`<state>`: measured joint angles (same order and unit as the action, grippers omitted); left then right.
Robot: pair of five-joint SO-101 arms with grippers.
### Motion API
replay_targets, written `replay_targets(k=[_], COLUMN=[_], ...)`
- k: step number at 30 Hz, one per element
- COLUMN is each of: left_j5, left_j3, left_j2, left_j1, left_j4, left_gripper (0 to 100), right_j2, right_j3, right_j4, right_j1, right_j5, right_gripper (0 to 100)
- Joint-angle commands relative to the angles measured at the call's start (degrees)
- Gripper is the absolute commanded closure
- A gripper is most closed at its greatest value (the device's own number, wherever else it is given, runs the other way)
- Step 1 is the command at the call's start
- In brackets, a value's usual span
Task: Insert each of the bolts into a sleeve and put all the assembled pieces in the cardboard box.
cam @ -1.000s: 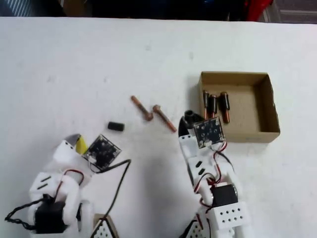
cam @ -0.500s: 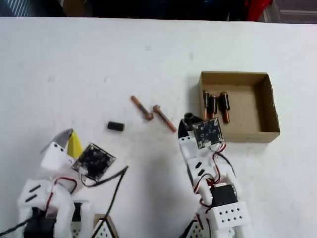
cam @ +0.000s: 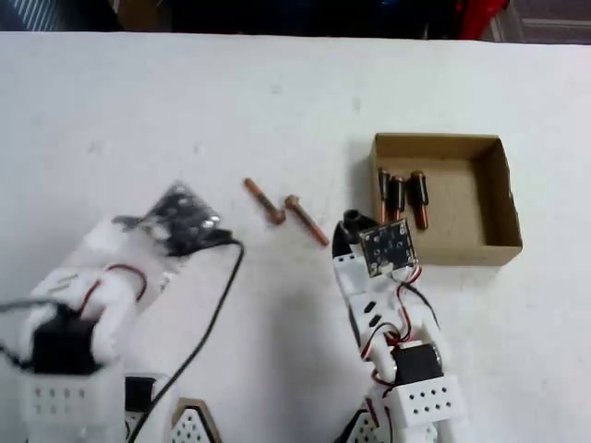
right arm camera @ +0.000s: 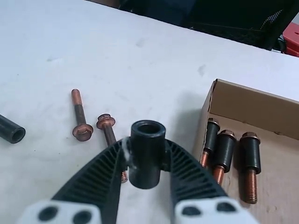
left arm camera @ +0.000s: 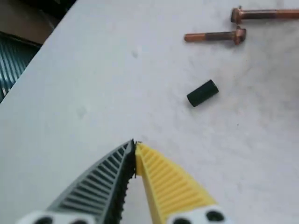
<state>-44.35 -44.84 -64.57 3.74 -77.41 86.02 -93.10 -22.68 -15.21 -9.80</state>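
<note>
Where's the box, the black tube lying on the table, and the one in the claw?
cardboard box [cam: 476,254]: high view, near wall.
loose sleeve [left arm camera: 202,93]: left wrist view, its middle.
held sleeve [right arm camera: 147,158]: right wrist view, its lower middle.

Bright, even light washes the white bench [cam: 277,101]. Soft shadows lie close beside the right arm [cam: 388,305] and the box [cam: 434,140]. The far room [cam: 277,14] is dark, and the left arm [cam: 102,277] is blurred.

left arm [cam: 102,277], far from the cardboard box [cam: 434,140]: white shells, black servo, red wire, long black cable | left gripper [left arm camera: 135,145]: one grey ribbed finger, one yellow, white base | right arm [cam: 369,305], beside the box: white shells, red-white wires, dotted plate, dark square board, perhaps a camera | right gripper [right arm camera: 147,151]: black ribbed fingers
</note>
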Motion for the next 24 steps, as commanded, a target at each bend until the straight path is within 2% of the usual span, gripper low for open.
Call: replay_targets(k=[1, 14, 19, 24], left_j5=[-5.6, -8.9, -19.3, -22.0], left_j3=[2.9, 4.0, 12.1, 19.9], left_j2=[5.8, 35.0, 45.8, 55.8], left_j1=[-4.2, -5.0, -5.9, -7.9], left_j4=[2.6, 25.7, 26.7, 27.1], left_gripper=[98, 98, 98, 98], right_j2=[0.8, 0.8, 0.8, 0.9], right_j3=[0.7, 0.7, 0.7, 0.8], right_j4=[1.6, 6.1, 6.1, 6.1], right_j1=[1.9, 3.5, 3.6, 4.0], right_j5=[0.6, 0.7, 0.7, 0.7], right_gripper=[98.1, 98.1, 98.1, 98.1])
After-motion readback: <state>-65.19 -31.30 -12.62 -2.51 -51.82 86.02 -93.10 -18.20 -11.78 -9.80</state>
